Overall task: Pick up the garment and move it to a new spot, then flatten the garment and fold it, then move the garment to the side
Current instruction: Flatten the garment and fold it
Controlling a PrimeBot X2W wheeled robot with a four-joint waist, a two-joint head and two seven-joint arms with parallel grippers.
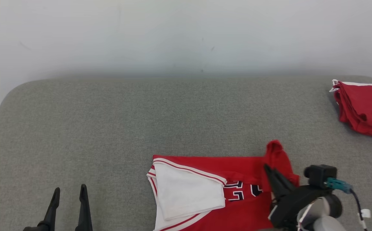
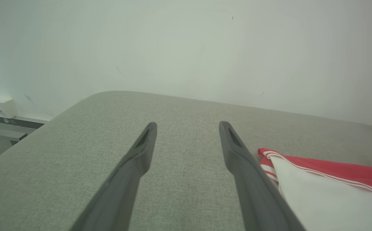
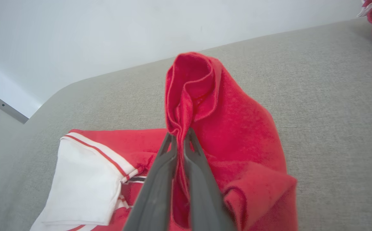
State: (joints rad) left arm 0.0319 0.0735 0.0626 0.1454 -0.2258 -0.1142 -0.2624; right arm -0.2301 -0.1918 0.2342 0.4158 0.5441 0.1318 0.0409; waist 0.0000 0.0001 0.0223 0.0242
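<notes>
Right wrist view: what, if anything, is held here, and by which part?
The right gripper is shut on the red jersey, pinching a raised fold of its red fabric. The left gripper is open, holding nothing.

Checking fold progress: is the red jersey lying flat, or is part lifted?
Part lifted: the right gripper is shut on the jersey, a red edge bunched above the table; a white panel lies folded over the rest.
</notes>
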